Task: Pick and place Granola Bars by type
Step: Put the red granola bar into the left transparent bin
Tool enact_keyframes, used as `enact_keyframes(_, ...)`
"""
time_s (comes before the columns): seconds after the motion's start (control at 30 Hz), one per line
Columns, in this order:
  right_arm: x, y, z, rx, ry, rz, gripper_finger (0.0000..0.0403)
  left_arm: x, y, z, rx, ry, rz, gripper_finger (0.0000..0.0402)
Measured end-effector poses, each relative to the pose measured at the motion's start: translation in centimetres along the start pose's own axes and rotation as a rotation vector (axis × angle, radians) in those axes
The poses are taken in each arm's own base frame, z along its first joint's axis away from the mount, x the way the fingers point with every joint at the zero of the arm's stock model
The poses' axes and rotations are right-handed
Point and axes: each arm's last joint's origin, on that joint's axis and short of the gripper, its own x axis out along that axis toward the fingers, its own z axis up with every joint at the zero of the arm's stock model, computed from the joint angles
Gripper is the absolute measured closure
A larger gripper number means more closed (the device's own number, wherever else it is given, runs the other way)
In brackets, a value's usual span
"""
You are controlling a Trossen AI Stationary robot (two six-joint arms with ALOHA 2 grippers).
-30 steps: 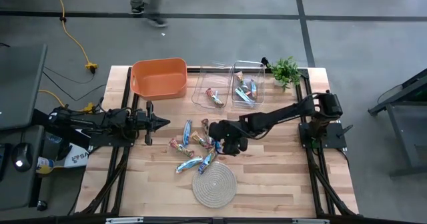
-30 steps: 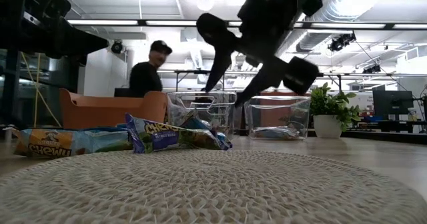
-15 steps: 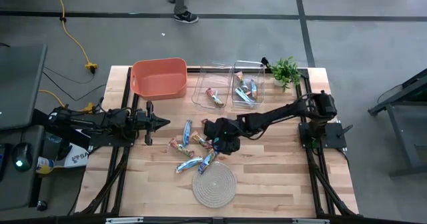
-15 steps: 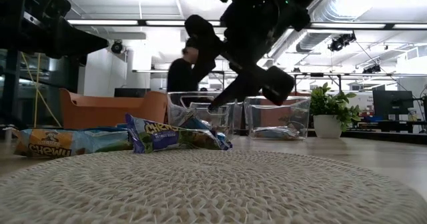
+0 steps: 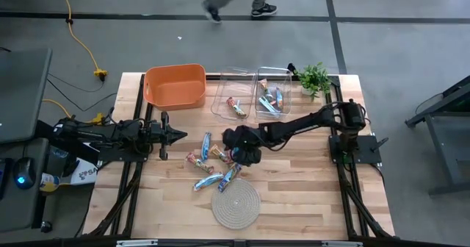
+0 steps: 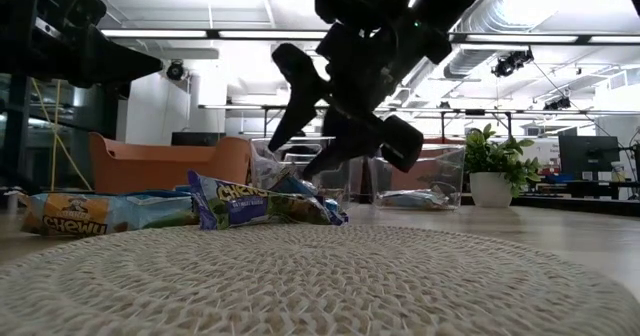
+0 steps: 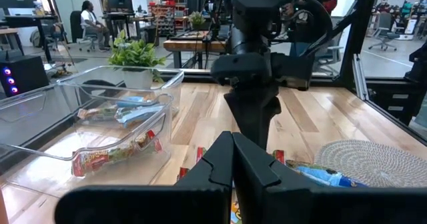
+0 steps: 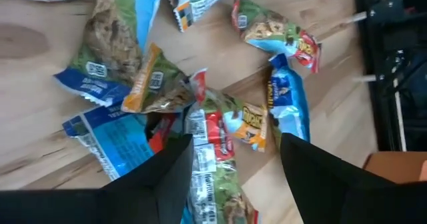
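Observation:
Several granola bars (image 5: 213, 161) in blue, red-orange and greenish wrappers lie loose on the wooden table's middle; in the right wrist view they overlap in a pile (image 8: 213, 127). My right gripper (image 5: 230, 148) hovers open just above the pile's right side, slanting down, its fingers (image 8: 163, 177) apart over a red-wrapped bar (image 8: 215, 136) and clear of it. More bars lie in two clear bins (image 5: 253, 96). My left gripper (image 5: 178, 135) waits shut at the table's left, pointing level.
An orange bin (image 5: 175, 85) stands at the far left and a potted plant (image 5: 314, 76) at the far right corner. A round coiled rope mat (image 5: 236, 203) lies near the front edge. A person walks on the floor beyond the table.
My right gripper has moved toward the table's left and down onto the pile of bars, tipping a little more downward, and has stayed open. The bars have not moved. The person beyond the table has walked to the right.

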Motion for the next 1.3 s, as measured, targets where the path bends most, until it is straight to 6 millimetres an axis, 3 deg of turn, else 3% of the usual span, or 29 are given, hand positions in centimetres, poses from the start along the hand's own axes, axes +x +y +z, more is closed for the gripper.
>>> enact_keyframes(0.57, 1.2, 0.5, -0.5, 0.086, 0.009, 0.005, 0.0194, 0.0, 0.0, 0.0, 0.000, 0.000, 0.000, 0.0401)
enact_keyframes(1.3, 1.1, 0.4, -0.8, 0.220, 0.013, 0.010, 0.0283, 0.0, 0.0, 0.0, 0.000, 0.000, 0.000, 0.0401)
